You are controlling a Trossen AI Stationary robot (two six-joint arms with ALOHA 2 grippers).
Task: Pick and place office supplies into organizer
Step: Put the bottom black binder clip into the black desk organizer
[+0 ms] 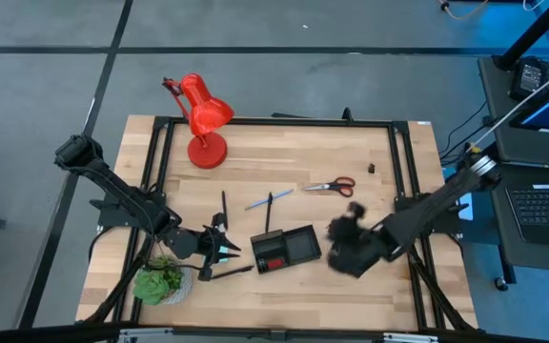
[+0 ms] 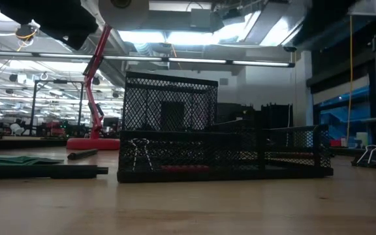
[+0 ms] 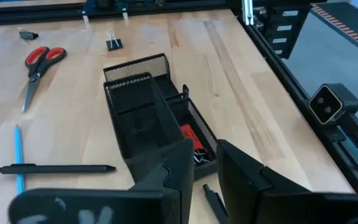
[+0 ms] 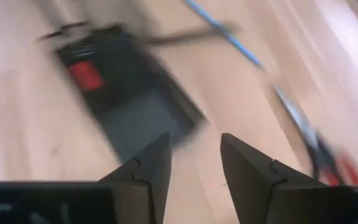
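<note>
The organizer (image 1: 287, 250) is a low black mesh tray sitting near the table's front middle. A small red piece (image 3: 188, 134) and a black clip (image 2: 139, 153) lie inside it. My left gripper (image 1: 222, 246) is open just to the organizer's left, with nothing between its fingers (image 3: 205, 157); a black pen (image 3: 213, 202) lies on the table under them. My right gripper (image 1: 346, 243) is open and empty (image 4: 194, 149), right of the organizer. Red-handled scissors (image 1: 330, 187), a light blue pen (image 1: 260, 202), black pens (image 1: 223, 205) (image 1: 269, 214) and a clip (image 1: 371, 169) lie on the table farther back.
A red desk lamp (image 1: 201, 119) stands at the far left of the table. A small green plant (image 1: 160, 283) sits at the near left corner, close to my left arm. Bare wood (image 1: 351, 295) stretches in front of the organizer, and black frame rails (image 1: 403, 181) run along the table's sides.
</note>
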